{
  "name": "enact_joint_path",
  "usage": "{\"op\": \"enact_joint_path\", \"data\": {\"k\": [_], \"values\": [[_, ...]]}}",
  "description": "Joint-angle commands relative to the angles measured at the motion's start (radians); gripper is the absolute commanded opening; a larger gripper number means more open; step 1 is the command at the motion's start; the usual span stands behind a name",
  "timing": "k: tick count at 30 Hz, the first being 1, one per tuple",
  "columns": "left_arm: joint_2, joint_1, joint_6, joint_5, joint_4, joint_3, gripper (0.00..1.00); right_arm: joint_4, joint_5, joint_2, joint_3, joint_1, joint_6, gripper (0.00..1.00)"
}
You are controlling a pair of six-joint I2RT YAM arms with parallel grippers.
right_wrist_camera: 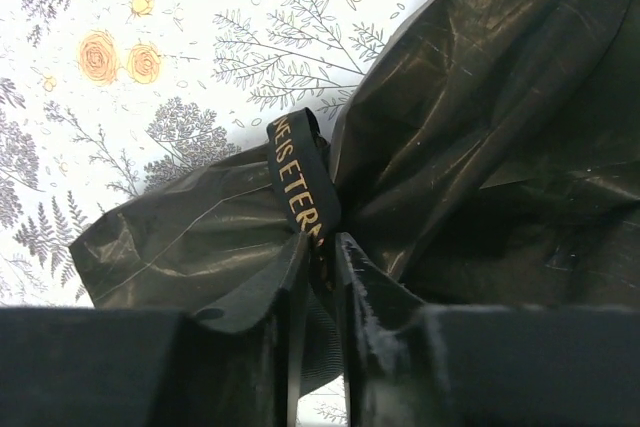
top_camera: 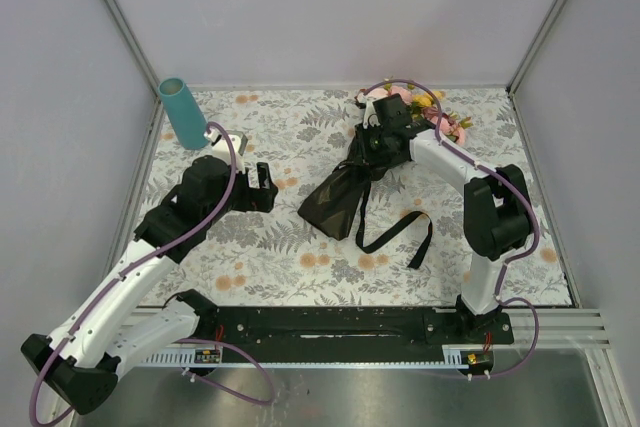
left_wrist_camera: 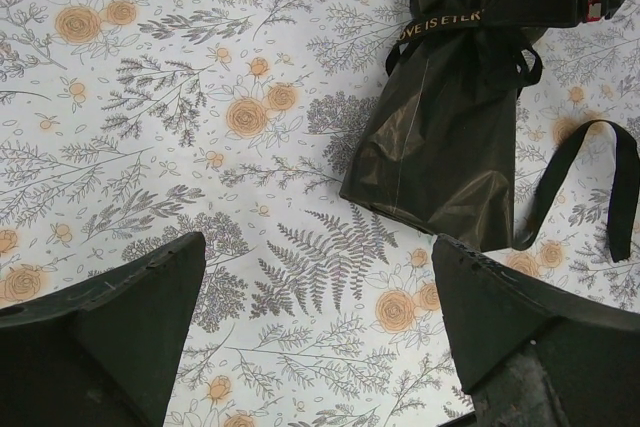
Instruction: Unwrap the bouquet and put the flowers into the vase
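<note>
Bouquet (top_camera: pixel 340 197) ribbon (right_wrist_camera: pixel 300 187), gold lettering "VE IS ETER"; right claw (right_wrist_camera: pixel 322 252) pinches it.

Black-wrapped bouquet (left_wrist_camera: pixel 440 137) (ribbon (left_wrist_camera: pixel 470 42) tied round it) lies beyond spread fingers (left_wrist_camera: pixel 110 337).

Lab test cell; plain panel walls (top_camera: pixel 330 7); aluminium frame (top_camera: pixel 118 12).

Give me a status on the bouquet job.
Done: nothing; the bouquet is wrapped, its ribbon tied. In hand: the right jaws pinch that ribbon; the left jaws hang open. Left: untying, unwrapping, putting flowers in the flowerless vase.
</note>
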Motion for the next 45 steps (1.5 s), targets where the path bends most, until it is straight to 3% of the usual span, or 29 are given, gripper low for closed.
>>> {"op": "enact_joint_path", "data": {"k": [1,4,12,19,25,30,34,37,39,45], "values": [[-0.023,-0.004,0.013,-0.032,0.047,-0.002,0.99,0.012,0.023,-0.013,0.038,0.0,-0.011,0.2],[-0.025,-0.002,0.012,-0.034,0.048,-0.005,0.99,0.014,0.039,-0.053,0.034,0.0,-0.007,0.13],[-0.013,-0.002,0.004,-0.042,0.05,-0.007,0.99,0.07,0.056,-0.188,-0.018,0.0,0.028,0.14],[-0.005,-0.002,-0.01,-0.051,0.051,-0.01,0.99,0.147,0.008,-0.265,-0.083,0.0,0.096,0.0],[0.007,-0.004,-0.022,-0.039,0.056,-0.008,0.99,0.415,-0.168,-0.338,-0.19,0.018,0.342,0.0],[-0.003,-0.002,-0.021,-0.049,0.062,-0.016,0.99,0.572,-0.176,-0.308,-0.259,0.101,0.444,0.03],[0.001,-0.004,-0.019,-0.055,0.062,-0.019,0.99,0.468,-0.153,-0.254,-0.25,0.123,0.403,0.22],[0.007,-0.004,-0.025,-0.049,0.06,-0.021,0.98,0.247,-0.117,-0.239,-0.183,0.121,0.247,0.37],[0.02,-0.004,-0.044,-0.025,0.06,-0.022,0.97,0.105,-0.034,-0.256,-0.148,0.112,0.159,0.38],[0.064,-0.004,-0.162,0.182,0.091,-0.027,0.92,0.04,-0.001,-0.296,-0.131,0.024,0.016,0.35]]}}
